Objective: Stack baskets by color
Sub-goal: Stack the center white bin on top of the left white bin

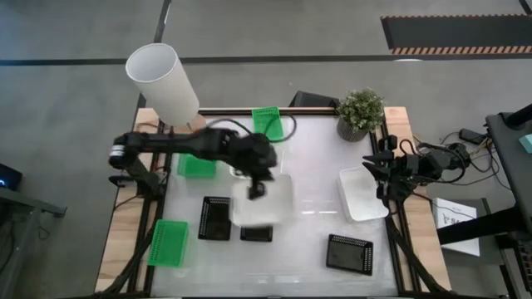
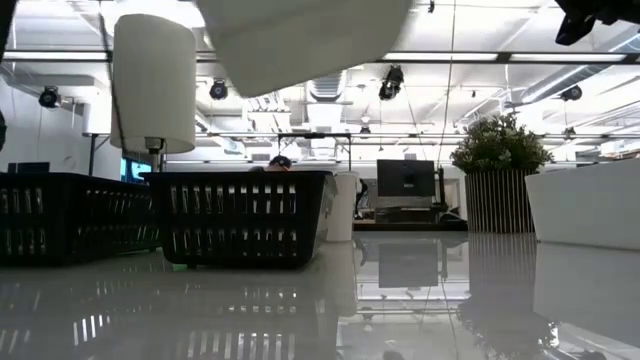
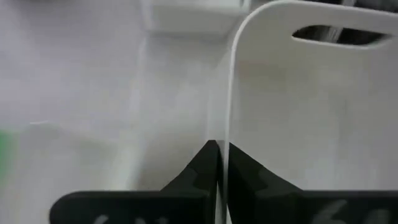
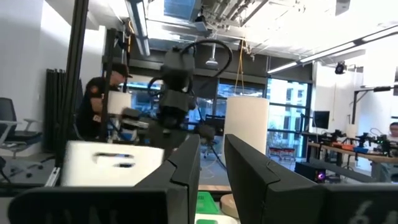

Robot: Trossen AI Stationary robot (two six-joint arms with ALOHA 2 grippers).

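My left gripper (image 1: 256, 188) is shut on the thin wall of a white basket (image 1: 266, 201) at mid table. That basket (image 2: 300, 35) hangs tilted above the table in the low view. In the left wrist view the fingers (image 3: 205, 168) pinch its rim, with the handle slot of the basket (image 3: 298, 112) beyond them. Another white basket (image 1: 362, 194) lies at the right, with my right gripper (image 1: 371, 165) hovering over its far edge, open and empty (image 4: 211, 163). Three green baskets (image 1: 267, 122) (image 1: 197, 164) (image 1: 168, 242) and three black ones (image 1: 215, 218) (image 1: 256, 234) (image 1: 349, 253) lie spread about.
A tall white lampshade (image 1: 162, 80) stands at the far left corner. A potted plant (image 1: 360, 112) stands at the far right corner. Black baskets (image 2: 245, 215) fill the left of the low view. A person (image 4: 99, 99) stands beyond the table.
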